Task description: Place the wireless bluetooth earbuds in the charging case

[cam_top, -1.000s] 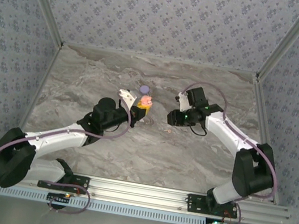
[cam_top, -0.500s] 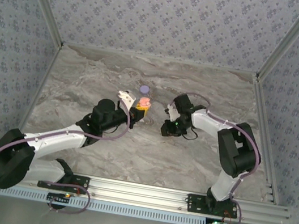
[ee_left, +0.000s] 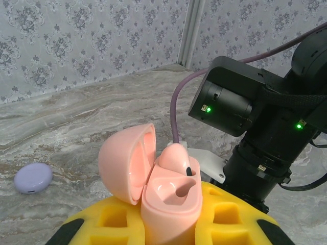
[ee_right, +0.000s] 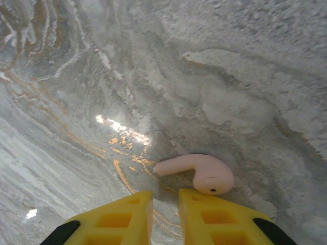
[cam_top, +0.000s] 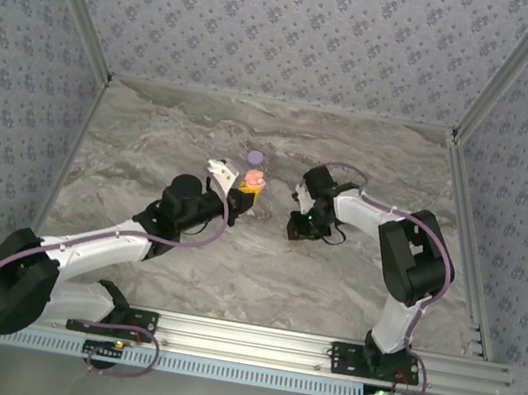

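Left gripper [ee_left: 168,227] jaws clamped the open pink case [ee_left: 171,196], one earbud [ee_left: 176,157] seated inside. Right gripper [ee_right: 165,196] jaws stood narrowly parted, empty, just beside a second earbud [ee_right: 199,172] on the tabletop [ee_right: 245,76].

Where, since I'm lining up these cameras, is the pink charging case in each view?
Top external: pink charging case at centre, held by the left gripper.
Left wrist: bottom centre, lid open.
Right wrist: marble with a loose pink earbud.
Shared landmark: lilac case.
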Robot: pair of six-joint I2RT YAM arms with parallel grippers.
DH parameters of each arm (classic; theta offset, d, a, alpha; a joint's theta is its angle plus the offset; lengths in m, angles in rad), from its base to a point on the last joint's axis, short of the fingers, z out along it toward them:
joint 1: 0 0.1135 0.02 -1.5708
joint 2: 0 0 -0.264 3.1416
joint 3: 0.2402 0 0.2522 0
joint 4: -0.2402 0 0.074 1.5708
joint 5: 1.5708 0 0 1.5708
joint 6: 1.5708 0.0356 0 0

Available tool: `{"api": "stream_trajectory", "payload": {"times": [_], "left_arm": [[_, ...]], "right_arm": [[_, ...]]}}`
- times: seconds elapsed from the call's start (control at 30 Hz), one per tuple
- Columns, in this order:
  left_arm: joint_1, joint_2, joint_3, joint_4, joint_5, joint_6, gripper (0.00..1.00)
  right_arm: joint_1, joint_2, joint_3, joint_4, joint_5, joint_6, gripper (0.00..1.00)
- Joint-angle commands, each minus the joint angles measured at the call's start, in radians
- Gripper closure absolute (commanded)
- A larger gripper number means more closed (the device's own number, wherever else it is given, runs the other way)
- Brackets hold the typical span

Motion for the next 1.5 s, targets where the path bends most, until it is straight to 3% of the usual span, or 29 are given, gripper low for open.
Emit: {"api": "stream_trajectory", "payload": {"times": [0.0,0.3,0.83,1.47], "left_arm": [[-0.003,-0.016,-0.005,0.028,-0.008,0.018,0.93],[-0.002,-0.015,-0.008,0.029,-0.01,0.022,0.93],[-0.004,-0.012,-0.01,0.035,-0.01,0.018,0.93],[-0.003,-0.012,-0.018,0.04,-0.013,0.018,0.94]], "right_arm": [[-0.002,0.029,0.042,-0.027,0.096,0.02,0.78],[0.002,0.043,0.109,-0.077,0.136,0.002,0.77],[0.046,0.057,0.181,-0.15,0.221,0.003,0.62],[0.087,0.162,0.307,-0.255,0.304,0.013,0.64]]}}
